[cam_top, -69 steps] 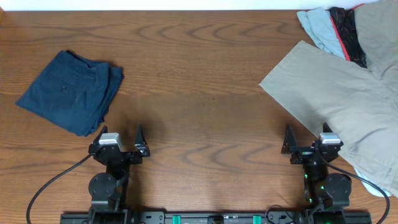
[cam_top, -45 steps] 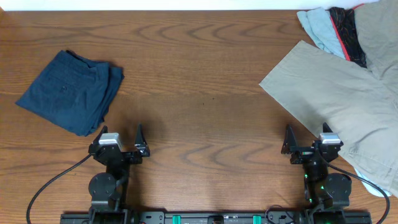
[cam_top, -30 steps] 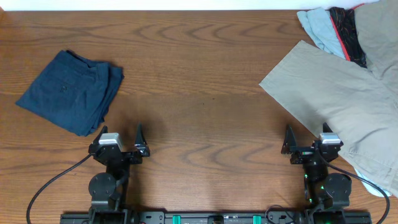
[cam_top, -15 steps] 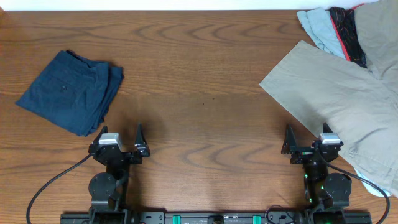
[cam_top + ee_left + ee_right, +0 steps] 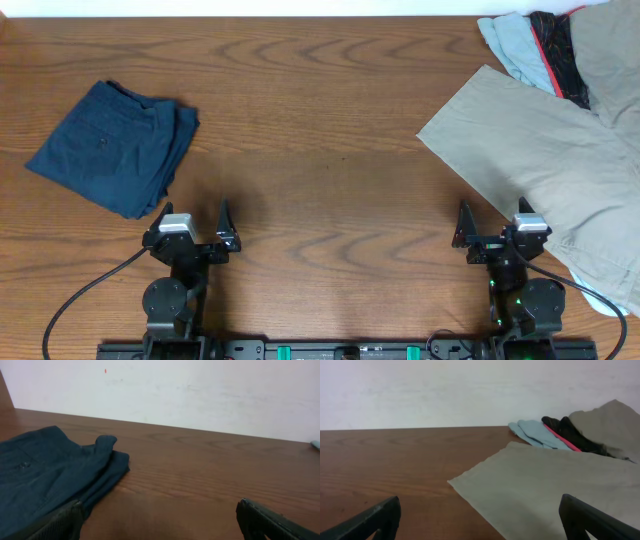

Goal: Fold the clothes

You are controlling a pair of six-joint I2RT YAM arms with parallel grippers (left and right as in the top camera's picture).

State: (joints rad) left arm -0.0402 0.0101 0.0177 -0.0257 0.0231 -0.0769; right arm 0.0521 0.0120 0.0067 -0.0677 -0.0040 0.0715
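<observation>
Both agape: left tool [image 5: 190,230], right tool [image 5: 497,232]; shorts [image 5: 540,160] unfolded.

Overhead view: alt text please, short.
Unfolded khaki shorts lie spread on the right side of the wooden table, with a folded navy garment at left. The left gripper and right gripper sit open at the near edge, holding nothing.

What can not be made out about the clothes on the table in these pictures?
- Khaki shorts: overhead view, the right edge cuts them off, so their full outline is unknown.
- Light blue garment and black-and-red garment: bunched together against the shorts; their kind is unclear.
- Folded navy garment: left wrist view, cut by the left and bottom edges.
</observation>
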